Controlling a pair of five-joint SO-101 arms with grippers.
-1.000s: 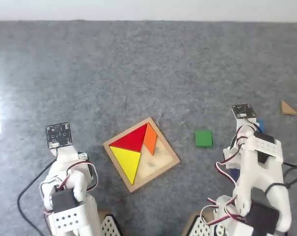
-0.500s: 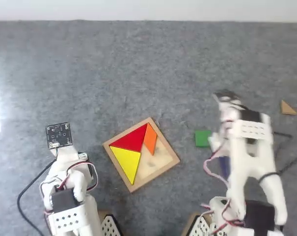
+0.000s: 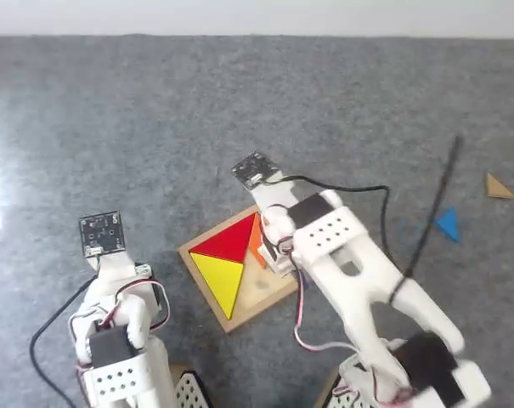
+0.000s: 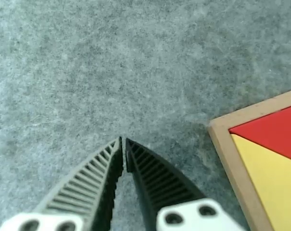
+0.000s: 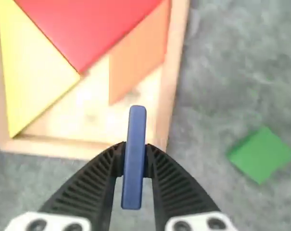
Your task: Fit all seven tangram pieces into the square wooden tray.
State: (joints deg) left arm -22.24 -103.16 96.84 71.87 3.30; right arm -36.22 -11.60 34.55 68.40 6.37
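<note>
Right wrist view: blue piece [image 5: 136, 120] pinched on edge above the wooden tray [image 5: 173, 72]

The right gripper [image 5: 134, 147] is clamped on the blue piece's two flat faces, so the piece stands on its thin edge between the ribbed fingers. It hangs over the tray's rim, next to the bare patch of tray floor [image 5: 87, 115]. The red triangle [image 5: 87, 29], yellow triangle [image 5: 30, 72] and orange piece [image 5: 135, 62] already lie flat inside. A green square [image 5: 259, 154] sits on the grey mat [image 4: 87, 57] just outside the tray.

The piece looks thin, stiff and light, with smooth painted faces. It could probably pivot or slip in this narrow pinch, and it must tip flat before it can seat.

A blue triangle [image 3: 446, 223] and a tan triangle [image 3: 496, 186] lie well away on the mat; each looks best taken across its thin edges.

The left gripper [image 4: 123, 142] is closed on nothing, low over the mat near a tray corner.
</note>
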